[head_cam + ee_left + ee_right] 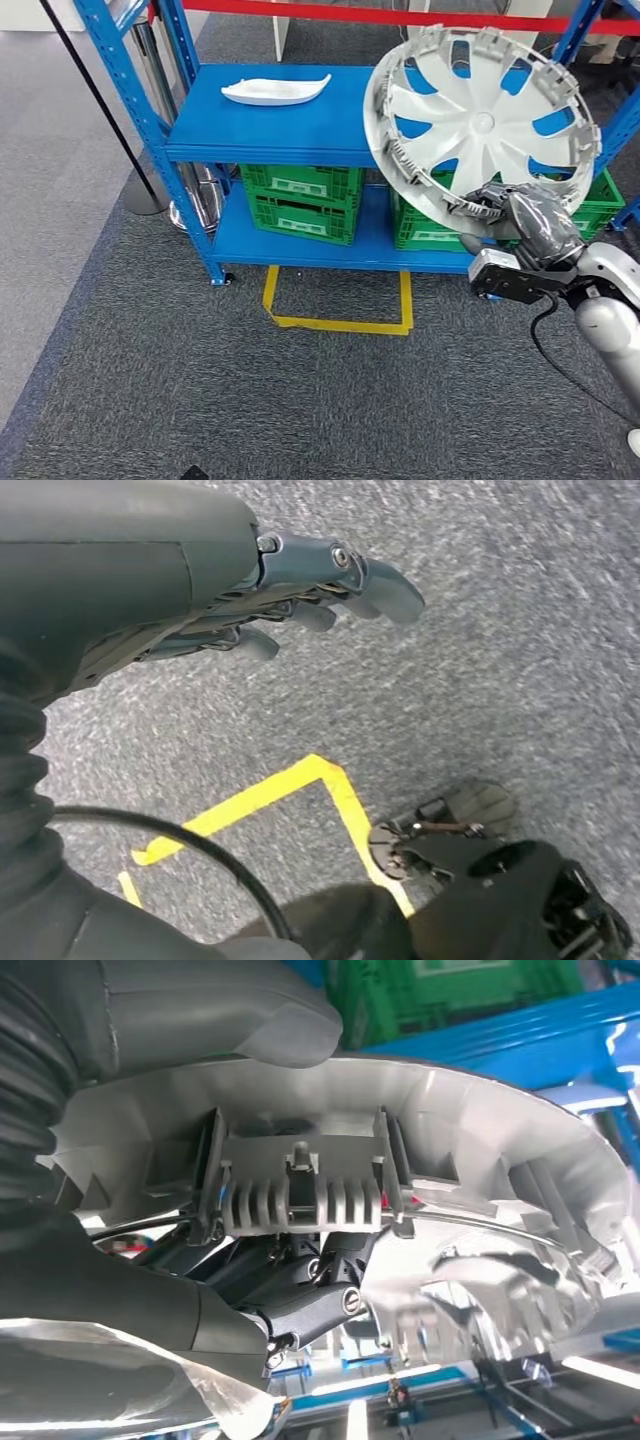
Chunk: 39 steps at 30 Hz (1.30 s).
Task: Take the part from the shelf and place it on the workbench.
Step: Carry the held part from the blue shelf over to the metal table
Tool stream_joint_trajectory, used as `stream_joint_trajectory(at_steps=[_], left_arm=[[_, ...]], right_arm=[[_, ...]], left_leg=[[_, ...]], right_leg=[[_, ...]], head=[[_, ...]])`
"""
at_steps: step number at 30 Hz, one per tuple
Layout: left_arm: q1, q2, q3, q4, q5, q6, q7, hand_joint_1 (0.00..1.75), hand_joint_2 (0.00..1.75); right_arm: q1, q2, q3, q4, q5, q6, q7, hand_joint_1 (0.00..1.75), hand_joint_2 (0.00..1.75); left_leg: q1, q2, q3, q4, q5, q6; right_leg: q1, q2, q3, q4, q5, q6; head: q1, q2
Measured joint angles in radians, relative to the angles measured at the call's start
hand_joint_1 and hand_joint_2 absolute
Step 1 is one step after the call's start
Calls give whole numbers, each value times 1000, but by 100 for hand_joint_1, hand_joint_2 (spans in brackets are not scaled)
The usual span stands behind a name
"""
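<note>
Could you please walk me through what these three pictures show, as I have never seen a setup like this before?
This is a two-legged humanoid robot with two arms and fingered hands. The wide picture comes from its head, looking down at a blue shelf on grey carpet. Its right hand grips a silver wheel cover by the rim, lifted in front of the shelf. A white moulded part lies on the shelf's upper board, and green crates sit below. The other two pictures come from cameras at the wrists: one shows the left hand holding nothing above the carpet, the other the cover's ribbed inner rim up close.

Silver right arm point(607, 300) with black cable, dark grey fingers point(377, 585).
</note>
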State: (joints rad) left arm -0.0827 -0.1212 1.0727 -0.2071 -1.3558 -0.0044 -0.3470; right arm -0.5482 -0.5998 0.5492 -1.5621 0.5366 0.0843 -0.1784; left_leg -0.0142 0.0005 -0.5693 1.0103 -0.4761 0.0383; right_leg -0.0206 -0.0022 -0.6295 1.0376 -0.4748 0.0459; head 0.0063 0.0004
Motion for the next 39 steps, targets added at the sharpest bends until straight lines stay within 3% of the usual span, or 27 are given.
stream_joint_trajectory(at_steps=[2,4,5,6,7,9,11,13,15,17,19,20,21,22,24,26,27,29,31,33,35,36,37,39], left_arm=[[-1,1,0,0,0,0,0,0,175],[-1,2,0,0,0,0,0,0,175],[-1,1,0,0,0,-1,0,0,175],[-1,1,0,0,0,-1,0,0,175],[-1,0,0,0,0,-2,0,0,175],[-1,-2,0,0,0,-2,0,0,175],[-1,-3,0,0,0,-2,0,0,175],[1,-3,0,0,0,-2,0,0,175],[1,-2,0,0,0,-2,0,0,175],[1,0,0,0,0,-2,0,0,175],[1,0,0,0,1,-2,0,0,175],[1,0,0,0,2,-2,-1,0,175],[0,0,0,0,2,-2,-1,0,175],[0,0,0,0,2,-2,-1,0,175],[1,1,0,0,2,-2,-1,0,175],[4,1,0,0,2,-2,-1,0,175],[4,1,0,1,1,-2,-1,0,175],[2,0,0,1,0,-2,-1,0,175],[0,-1,0,1,0,-2,-1,0,175],[-2,0,0,1,0,-2,0,0,175],[-2,0,0,1,0,-2,0,0,175],[-2,0,0,1,0,-3,1,0,175],[-2,0,0,1,0,-3,2,0,175],[-3,-2,0,1,0,-3,3,0,175]], right_arm=[[-5,-1,0,0,-2,7,2,175,175],[-8,-1,0,0,-3,11,3,175,175],[-8,-1,0,0,-3,13,4,175,175],[-8,-1,1,0,-3,14,4,175,175],[-10,-1,1,0,-3,15,4,175,175],[-16,-1,1,0,-2,17,5,175,175],[-23,-1,1,-1,-1,17,5,175,175],[-24,-1,1,-1,-1,18,5,175,175],[-26,-1,1,-1,0,18,6,175,175],[-28,-1,2,-2,0,18,8,175,175],[-30,-1,4,-2,3,18,11,175,175],[-31,-1,6,-2,5,18,14,175,175],[-32,-1,8,-2,6,19,16,175,175],[-34,-1,10,-2,7,20,17,175,175],[-37,-1,11,-2,8,20,19,175,175],[-42,-1,14,-2,12,20,19,175,175],[-43,-1,18,-3,17,20,17,175,175],[-48,-1,32,-4,40,20,10,175,175],[-58,-1,52,-4,68,20,5,175,175],[-73,1,73,-4,85,20,3,175,175],[-83,4,92,-5,95,21,3,175,175],[-87,5,101,-5,98,21,2,175,175],[-92,6,109,-5,100,21,2,175,175],[-105,8,123,-5,105,21,0,175,175]], left_leg=[[2,4,-3,-10,11,11],[-1,9,-10,-9,14,16],[-2,13,-11,-8,15,17],[-3,16,-12,-6,15,17],[-3,20,-12,-4,15,17],[-5,26,-14,5,10,12],[-11,33,-23,17,7,5],[-14,44,-29,23,7,1],[-11,39,-34,38,-9,-9],[-4,20,-64,118,-62,-24],[5,12,-116,250,-124,-34],[7,12,-133,293,-136,-36],[10,12,-135,303,-129,-37],[11,10,-119,272,-103,-36],[15,-12,-60,147,-33,-33],[16,-40,-22,56,0,-30],[16,-47,-19,42,-3,-28],[15,-36,-20,27,-5,-19],[17,-23,-20,14,1,-5],[14,-11,-22,8,7,4],[9,0,-24,9,9,7],[7,7,-24,9,9,8],[6,13,-24,10,9,8],[4,23,-23,11,8,6]], right_leg=[[0,1,-40,85,-56,3],[1,1,-93,216,-114,6],[1,1,-106,253,-122,8],[1,0,-101,252,-112,9],[1,-3,-76,210,-84,9],[4,-27,-3,75,-28,7],[9,-48,36,-2,-12,0],[10,-42,36,-9,-14,-9],[5,-29,34,-10,-9,-18],[1,-18,33,-12,-5,-27],[0,-4,31,-12,-3,-30],[0,3,31,-12,-3,-30],[-1,11,31,-12,-2,-30],[-1,20,31,-12,-2,-30],[-3,36,31,-12,-1,-27],[-5,50,24,-10,5,-17],[-6,57,17,-10,9,-11],[-10,66,3,-11,14,3],[-10,47,-17,16,-8,9],[-8,20,-62,118,-66,10],[-7,12,-110,237,-110,12],[-7,11,-116,258,-109,13],[-7,9,-103,240,-91,13],[-4,-14,-38,119,-33,9]], head=[[2,0],[3,0],[3,0],[3,0],[3,0],[4,0],[2,0],[1,0],[0,0],[-2,0],[-3,0],[-3,0],[-3,0],[-3,0],[-2,0],[-2,0],[-2,0],[-2,0],[1,0],[4,0],[5,0],[5,0],[5,0],[5,0]])
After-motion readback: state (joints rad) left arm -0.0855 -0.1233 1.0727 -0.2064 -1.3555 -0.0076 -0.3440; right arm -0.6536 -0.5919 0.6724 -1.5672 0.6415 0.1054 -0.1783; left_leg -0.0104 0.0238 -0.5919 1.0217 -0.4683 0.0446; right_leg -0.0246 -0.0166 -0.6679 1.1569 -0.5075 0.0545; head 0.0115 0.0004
